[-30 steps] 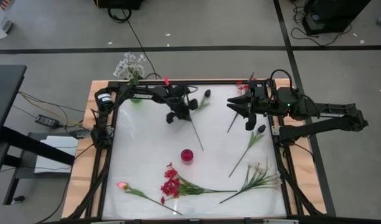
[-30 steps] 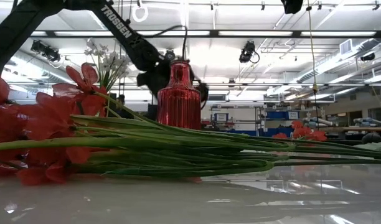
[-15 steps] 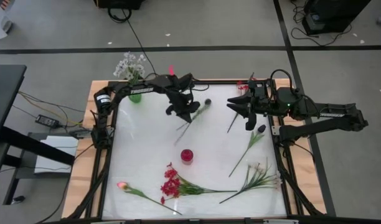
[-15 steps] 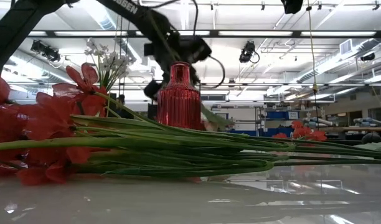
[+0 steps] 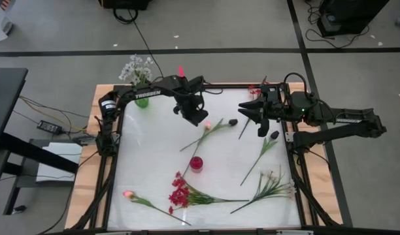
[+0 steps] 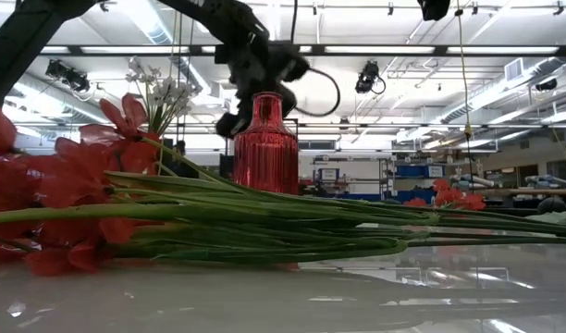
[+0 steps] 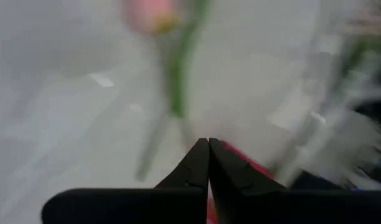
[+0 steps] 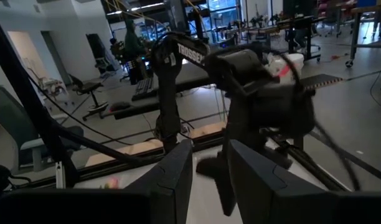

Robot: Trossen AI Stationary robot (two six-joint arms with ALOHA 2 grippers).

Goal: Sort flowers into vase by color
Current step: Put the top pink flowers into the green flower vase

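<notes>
Since the earlier frames the left gripper [image 5: 201, 121] has risen, leaving the dark-bud flower [image 5: 210, 131] on the surface. Left jaws are pressed together in the wrist view, with nothing between them. Stem lies diagonally, dark bud at the right end, cut end just beside the red vase [image 5: 196, 163] at mid-surface. Right gripper [image 5: 257, 116] waits at the far right with its jaws apart. Green vase [image 5: 142, 102] at the far left holds the white spray [image 5: 136, 68]. Red flowers [image 5: 180, 193], pink tulip [image 5: 129, 194] and pale stems [image 5: 270, 183] lie unsorted along the near side.
</notes>
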